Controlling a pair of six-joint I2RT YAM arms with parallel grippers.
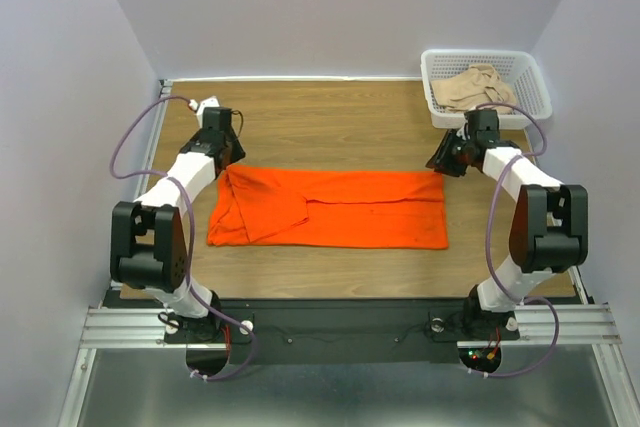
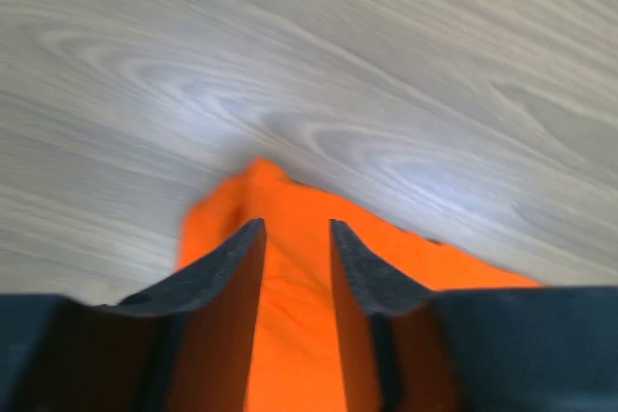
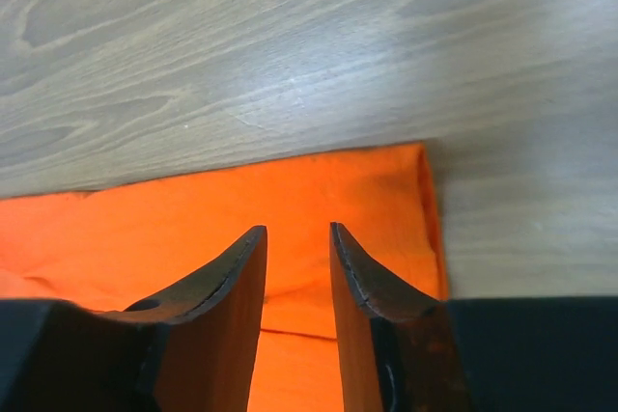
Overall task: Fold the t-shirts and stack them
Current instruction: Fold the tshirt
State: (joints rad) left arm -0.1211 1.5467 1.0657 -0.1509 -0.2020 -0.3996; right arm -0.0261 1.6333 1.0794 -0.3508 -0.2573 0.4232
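Note:
The orange t-shirt (image 1: pixel 330 209) lies flat on the wooden table as a long band folded lengthwise, its sleeve end bunched at the left. My left gripper (image 1: pixel 232 159) is over its far left corner; in the left wrist view the jaws (image 2: pixel 296 224) stand apart with orange cloth (image 2: pixel 290 335) between and under them. My right gripper (image 1: pixel 441 164) is over the far right corner, open (image 3: pixel 296 229), above flat orange cloth (image 3: pixel 193 219). The beige t-shirt (image 1: pixel 478 87) lies crumpled in the white basket.
The white lattice basket (image 1: pixel 485 55) stands at the far right corner of the table, just behind the right arm. Bare wood table (image 1: pixel 330 122) lies beyond the shirt, and pale walls enclose the table on three sides.

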